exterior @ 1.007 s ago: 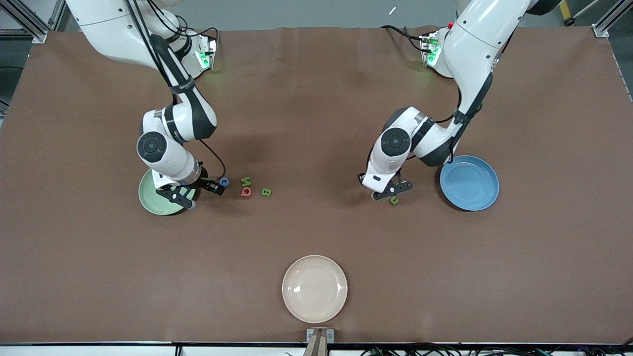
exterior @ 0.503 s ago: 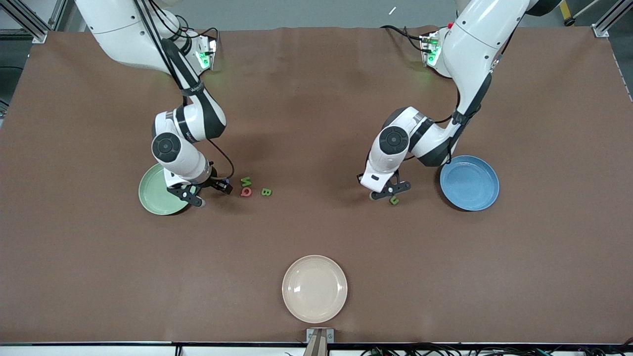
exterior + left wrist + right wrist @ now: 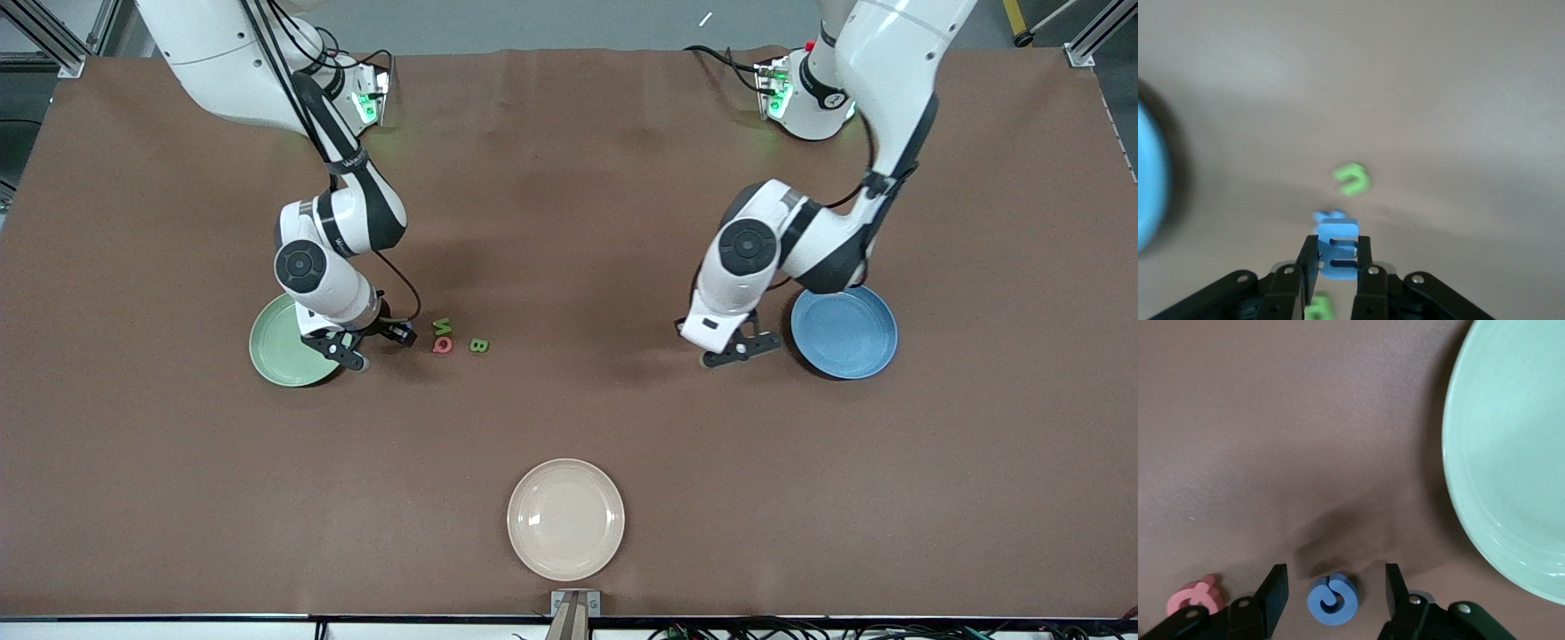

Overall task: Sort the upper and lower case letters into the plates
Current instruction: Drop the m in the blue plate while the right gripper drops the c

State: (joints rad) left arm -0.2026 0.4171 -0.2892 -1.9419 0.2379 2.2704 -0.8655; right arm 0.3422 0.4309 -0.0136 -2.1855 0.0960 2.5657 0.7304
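left tool (image 3: 1331,267): was over the desk (image 3: 569,204) just beside the blue plate (image 3: 844,330); clamped on a blue letter (image 3: 1337,245), raised off the desk.
right tool (image 3: 1335,597): was low over the desk between the green plate (image 3: 283,345) and the letter cluster; fingers apart, straddling a blue C (image 3: 1332,597) that lay flat, nothing gripped.
blue plate: sat toward the left arm's end; no letters visible in it.
green plate: sat toward the right arm's end; visible part held no letters, part hidden by the right arm.
white plate (image 3: 565,519): sat nearest the front camera, mid-desk; not part of the sort.
loose letters: green N (image 3: 442,326), pink Q (image 3: 442,345), green B (image 3: 478,346) lay in a cluster mid-desk beside the right tool. Small green letter (image 3: 1352,179) lay on the desk in the left wrist view; another green piece (image 3: 1317,311) showed under the left tool, identity unclear.
progress: early, judged from both plates looking bare. One letter in hand, one lined up for pickup.
remaining: likely drop of the held letter into the blue plate, grasp and placement of the C, then N, Q, B and the green letters.
case of held letter: could not be read.
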